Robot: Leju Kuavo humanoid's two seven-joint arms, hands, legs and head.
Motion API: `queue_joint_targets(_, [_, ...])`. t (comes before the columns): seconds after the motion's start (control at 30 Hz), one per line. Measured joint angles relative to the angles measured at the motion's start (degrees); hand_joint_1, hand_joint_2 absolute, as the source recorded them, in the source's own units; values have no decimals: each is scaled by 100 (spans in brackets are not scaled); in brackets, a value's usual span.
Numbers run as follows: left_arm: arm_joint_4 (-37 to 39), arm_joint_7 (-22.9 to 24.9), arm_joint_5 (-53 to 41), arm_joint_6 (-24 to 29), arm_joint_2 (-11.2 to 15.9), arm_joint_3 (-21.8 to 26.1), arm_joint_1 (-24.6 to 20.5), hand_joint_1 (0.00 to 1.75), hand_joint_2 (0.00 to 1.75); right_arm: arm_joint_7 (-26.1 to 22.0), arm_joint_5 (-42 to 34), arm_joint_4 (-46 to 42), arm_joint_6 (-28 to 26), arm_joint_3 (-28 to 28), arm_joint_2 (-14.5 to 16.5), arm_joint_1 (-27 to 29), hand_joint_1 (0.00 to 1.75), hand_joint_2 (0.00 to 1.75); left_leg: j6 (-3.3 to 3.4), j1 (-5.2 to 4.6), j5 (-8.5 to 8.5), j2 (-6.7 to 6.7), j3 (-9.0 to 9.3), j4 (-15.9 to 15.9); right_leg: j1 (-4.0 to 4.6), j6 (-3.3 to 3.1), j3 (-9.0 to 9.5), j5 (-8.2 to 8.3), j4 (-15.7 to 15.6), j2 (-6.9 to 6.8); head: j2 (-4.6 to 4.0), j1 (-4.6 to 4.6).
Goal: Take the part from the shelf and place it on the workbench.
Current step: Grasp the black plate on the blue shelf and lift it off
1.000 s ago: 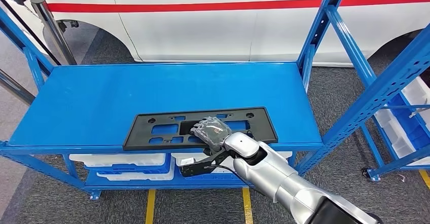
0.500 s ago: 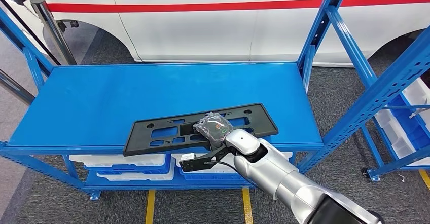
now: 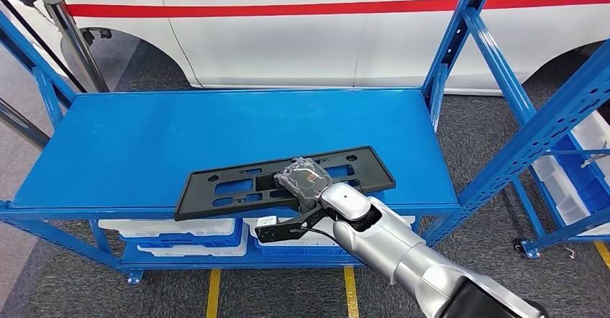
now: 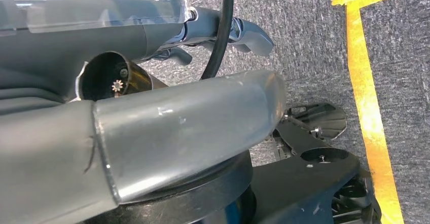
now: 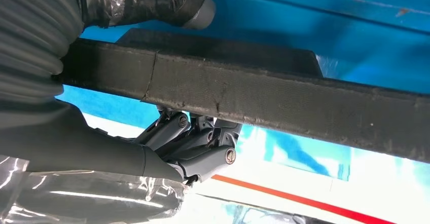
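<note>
From the head view I see the blue shelf (image 3: pixel 144 138) with a broad flat top deck. Its far edge runs along the side of a white car (image 3: pixel 302 30) with a red stripe; its near edge faces me. Blue uprights (image 3: pixel 460 30) rise at the right corners, and a second blue rack (image 3: pixel 568 102) stands to the right across a strip of grey carpet. The left and centre of the deck offer open room for moving — the tight places are the right uprights and the near edge.

I can read no writing or brand on any surface. Yellow floor lines (image 3: pixel 350 289) run under the shelf, and white and blue bins (image 3: pixel 173 233) sit on the lower level.

The part (image 3: pixel 230 185), a long black plastic plate with cut-outs, sits near the front of the deck. Its right end is farther back and its left end is close to the near edge. My right hand (image 3: pixel 303 178) is around it at the near long edge, slightly right of the middle. In the right wrist view the thumb (image 5: pixel 152 1) stands clear of the part (image 5: pixel 284 97) and the dark fingers (image 5: pixel 203 143) curl against the other face — a loose, opening hand around the edge.

In the left wrist view the left hand (image 4: pixel 238 29) hangs over the carpet; I cannot tell its state.
</note>
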Motion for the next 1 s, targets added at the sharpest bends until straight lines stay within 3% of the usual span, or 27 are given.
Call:
queue_joint_targets(0.07, [0, 0, 2, 0, 0, 1, 0, 0, 0, 24, 12, -55, -33, 1, -19, 20, 21, 175, 0, 0, 0, 0, -2, 0, 0, 0, -2, 0, 0, 0, 0, 0])
queue_joint_targets(0.1, [0, 0, 2, -1, 0, 1, 0, 0, 0, 41, 22, -77, -48, 1, -26, 31, 0, 175, 0, 0, 0, 0, -4, 0, 0, 0, -3, -1, 0, 0, 0, 0])
queue_joint_targets(1.0, [1, 12, -20, -35, 0, 2, 0, 0, 0, 116, 73, -166, -150, 1, -83, 148, 0, 175, 2, 0, -2, -1, -11, 0, 0, 0, -10, -2, 0, -1, 0, 0])
